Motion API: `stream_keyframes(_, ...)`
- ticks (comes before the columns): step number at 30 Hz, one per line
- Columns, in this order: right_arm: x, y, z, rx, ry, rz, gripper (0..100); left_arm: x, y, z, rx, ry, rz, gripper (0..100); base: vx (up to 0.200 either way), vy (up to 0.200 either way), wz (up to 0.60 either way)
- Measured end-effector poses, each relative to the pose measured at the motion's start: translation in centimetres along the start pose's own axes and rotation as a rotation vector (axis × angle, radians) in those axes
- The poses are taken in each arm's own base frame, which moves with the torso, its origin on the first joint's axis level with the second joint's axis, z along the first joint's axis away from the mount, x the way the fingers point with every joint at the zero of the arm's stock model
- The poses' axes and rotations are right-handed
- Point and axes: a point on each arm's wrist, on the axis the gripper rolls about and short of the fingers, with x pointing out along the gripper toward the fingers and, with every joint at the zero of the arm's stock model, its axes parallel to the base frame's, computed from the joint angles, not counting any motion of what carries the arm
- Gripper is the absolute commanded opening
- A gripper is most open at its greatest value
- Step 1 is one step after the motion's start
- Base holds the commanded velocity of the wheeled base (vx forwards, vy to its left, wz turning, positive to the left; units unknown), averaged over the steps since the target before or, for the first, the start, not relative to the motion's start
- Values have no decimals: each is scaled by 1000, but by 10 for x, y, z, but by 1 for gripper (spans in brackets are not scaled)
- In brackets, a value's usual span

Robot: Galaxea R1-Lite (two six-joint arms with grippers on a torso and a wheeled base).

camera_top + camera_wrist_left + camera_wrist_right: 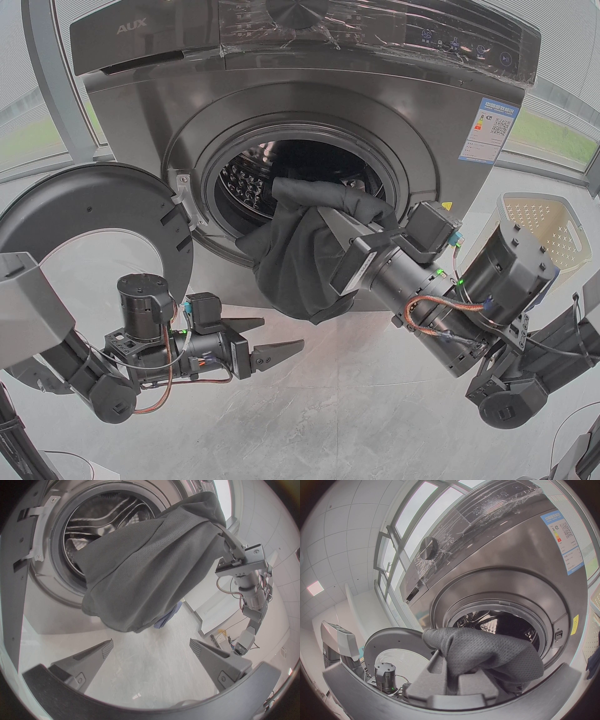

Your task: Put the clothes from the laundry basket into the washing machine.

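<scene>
A dark grey garment hangs from my right gripper, which is shut on it right at the washing machine door opening. The cloth hangs in front of the drum opening, still outside it. The right wrist view has the garment bunched over the fingers before the drum. My left gripper is open and empty, low and left of the garment, above the floor. From the left wrist the garment hangs beyond the open fingers.
The round washer door stands swung open to the left, close above my left arm. A pale laundry basket stands to the right of the machine. Something blue lies on the floor behind the garment. Light tiled floor lies in front.
</scene>
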Motion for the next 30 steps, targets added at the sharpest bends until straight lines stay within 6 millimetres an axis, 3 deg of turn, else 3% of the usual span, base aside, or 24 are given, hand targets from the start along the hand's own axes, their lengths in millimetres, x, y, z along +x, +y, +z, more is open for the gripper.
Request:
stream_keyframes(14, -1, 5, 0, 7, -2, 14, 0, 41, 17, -18, -20, -20, 4, 100, 0, 0, 0)
stream_keyframes(30, -5, 7, -2, 10, 3, 20, 0, 73, 38, -13, -18, -127, 53, 100, 0, 0, 0)
